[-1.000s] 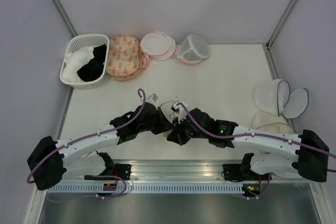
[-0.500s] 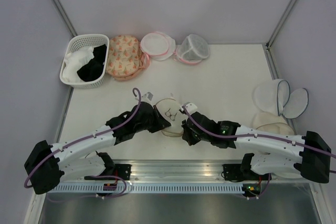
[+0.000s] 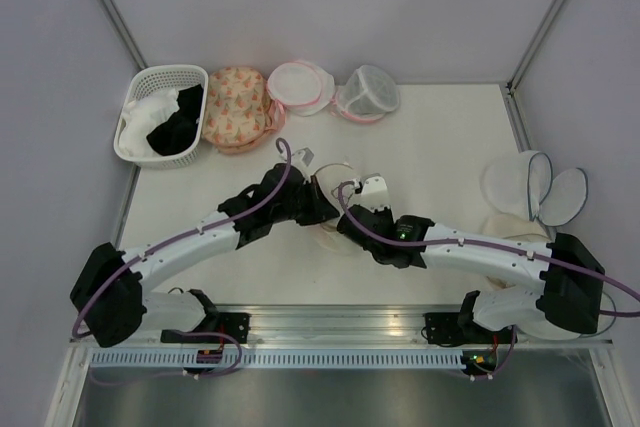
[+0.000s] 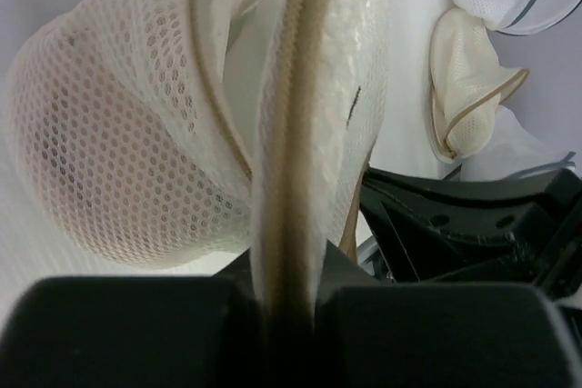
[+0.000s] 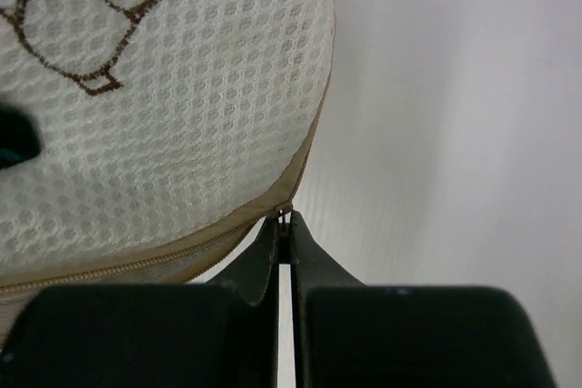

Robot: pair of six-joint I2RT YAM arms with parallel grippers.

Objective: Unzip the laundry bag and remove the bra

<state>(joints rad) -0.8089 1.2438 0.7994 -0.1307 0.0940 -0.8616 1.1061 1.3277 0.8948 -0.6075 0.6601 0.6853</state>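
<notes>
Both grippers were closed on the round, dome-shaped cream-white mesh laundry bag (image 5: 173, 106), which was between my two arms at the middle of the white worktop (image 3: 440, 137). My left gripper (image 4: 289, 293) was clamped on the bag's padded rim, along the beige zip trim (image 4: 296, 88). My right gripper (image 5: 285, 235), fingers pressed together, pinched the small zip pull at the bag's lower edge. Honeycomb mesh covered the dome, and a small dark brown line drawing (image 5: 82, 34) marked its face.
</notes>
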